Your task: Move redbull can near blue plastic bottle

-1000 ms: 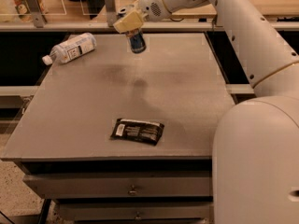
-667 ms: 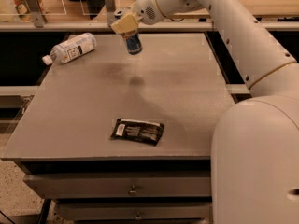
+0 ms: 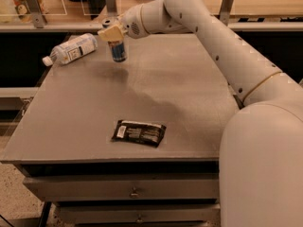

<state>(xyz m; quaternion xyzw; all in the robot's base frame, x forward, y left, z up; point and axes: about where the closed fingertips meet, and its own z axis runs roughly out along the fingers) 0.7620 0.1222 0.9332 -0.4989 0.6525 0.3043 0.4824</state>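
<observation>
Claw (image 3: pixel 115 37) around redbull can (image 3: pixel 119 51), near bottle (image 3: pixel 73 48)

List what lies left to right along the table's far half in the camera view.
First the blue plastic bottle on its side → gripper, shut on the upright redbull can → robot arm. The black packet lies nearer, at the front.

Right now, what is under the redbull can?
Only bare table and the can's shadow; the redbull can hangs from the hand, near the blue plastic bottle. The hand covers the can's middle.
</observation>
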